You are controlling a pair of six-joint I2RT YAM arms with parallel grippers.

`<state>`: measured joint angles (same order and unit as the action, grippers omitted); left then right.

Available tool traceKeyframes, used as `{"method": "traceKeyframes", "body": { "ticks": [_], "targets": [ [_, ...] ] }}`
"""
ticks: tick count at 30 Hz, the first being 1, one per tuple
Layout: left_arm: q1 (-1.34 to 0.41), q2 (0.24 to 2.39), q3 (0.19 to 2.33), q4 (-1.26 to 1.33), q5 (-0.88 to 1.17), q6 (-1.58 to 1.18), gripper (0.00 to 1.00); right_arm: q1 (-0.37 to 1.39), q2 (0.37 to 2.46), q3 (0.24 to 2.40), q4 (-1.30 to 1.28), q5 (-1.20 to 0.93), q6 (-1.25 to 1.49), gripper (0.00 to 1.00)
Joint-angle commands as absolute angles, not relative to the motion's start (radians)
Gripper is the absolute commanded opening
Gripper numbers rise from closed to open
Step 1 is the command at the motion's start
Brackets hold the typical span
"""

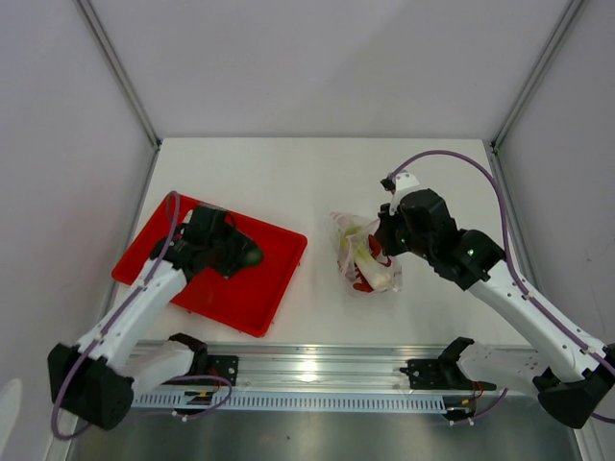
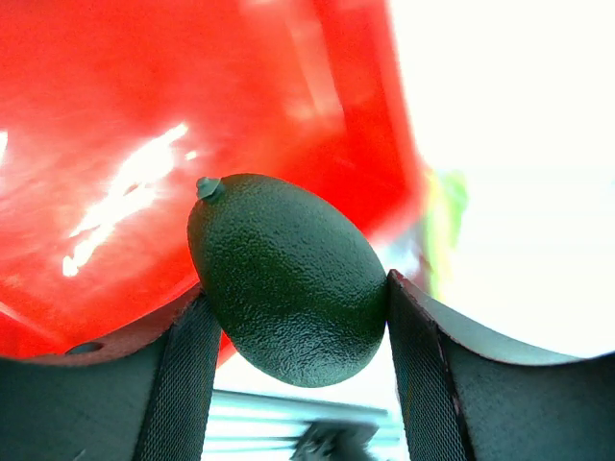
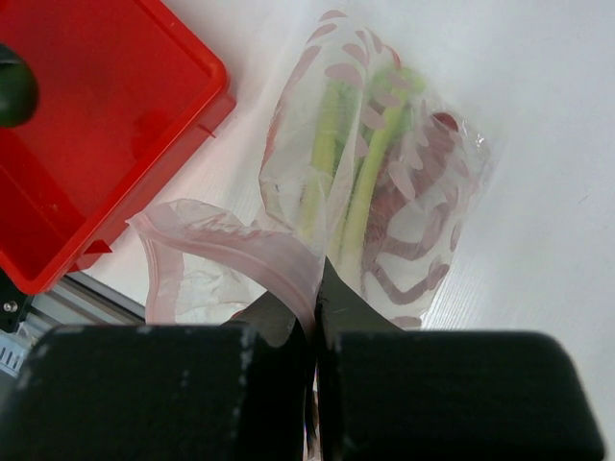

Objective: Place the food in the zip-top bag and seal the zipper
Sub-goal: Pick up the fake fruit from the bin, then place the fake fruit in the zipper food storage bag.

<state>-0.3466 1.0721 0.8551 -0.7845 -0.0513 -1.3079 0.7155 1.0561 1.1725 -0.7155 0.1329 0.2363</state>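
While the left gripper (image 2: 298, 293) clamps the fruit (image 2: 288, 269), the right gripper (image 3: 317, 312) pinches the zipper (image 3: 252, 242) of the bag (image 3: 452, 163). Leek (image 3: 370, 158) and lobster (image 3: 415, 206) lie inside.

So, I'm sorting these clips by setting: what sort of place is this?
Likely a robot lab test cell: plain white panel walls enclose a white table, and two white-and-black robot arms are bolted to a silver aluminium rail at its near edge.

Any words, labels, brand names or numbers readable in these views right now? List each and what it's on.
None can be read.
The zip-top bag carries only pink oval marks, no letters.
The red tray and the dark-green fruit are plain, with no label or number.
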Motion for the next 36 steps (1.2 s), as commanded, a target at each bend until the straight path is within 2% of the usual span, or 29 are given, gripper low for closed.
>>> {"method": "traceKeyframes", "body": {
  "ticks": [1, 5, 7, 13, 17, 27, 33, 36],
  "targets": [
    [-0.449, 0.939, 0.926, -0.756, -0.127, -1.132, 0.04, 0.712, 1.066, 1.229, -0.687, 0.127, 0.265, 0.00],
    [-0.544, 0.757, 0.879, -0.485, 0.000, -0.904, 0.01, 0.710, 1.098, 1.272, -0.693, 0.107, 0.288, 0.00],
    [-0.596, 0.735, 0.865, -0.327, 0.119, -0.840, 0.01, 0.712, 1.104, 1.281, -0.693, 0.092, 0.299, 0.00],
    [-0.831, 0.834, 0.946, -0.149, 0.207, -0.652, 0.01, 0.710, 1.129, 1.316, -0.706, 0.064, 0.334, 0.00],
    [-0.897, 0.922, 0.946, -0.043, 0.278, -0.626, 0.01, 0.710, 1.129, 1.342, -0.721, 0.048, 0.354, 0.00],
    [-0.982, 1.106, 1.051, -0.043, 0.293, -0.549, 0.00, 0.709, 1.120, 1.358, -0.736, 0.022, 0.367, 0.00],
    [-0.983, 1.208, 1.150, -0.181, 0.198, -0.531, 0.09, 0.707, 1.118, 1.351, -0.730, 0.012, 0.367, 0.00],
    [-0.985, 1.259, 1.190, -0.235, 0.157, -0.537, 0.09, 0.707, 1.112, 1.348, -0.724, 0.012, 0.370, 0.00]
  ]
}}
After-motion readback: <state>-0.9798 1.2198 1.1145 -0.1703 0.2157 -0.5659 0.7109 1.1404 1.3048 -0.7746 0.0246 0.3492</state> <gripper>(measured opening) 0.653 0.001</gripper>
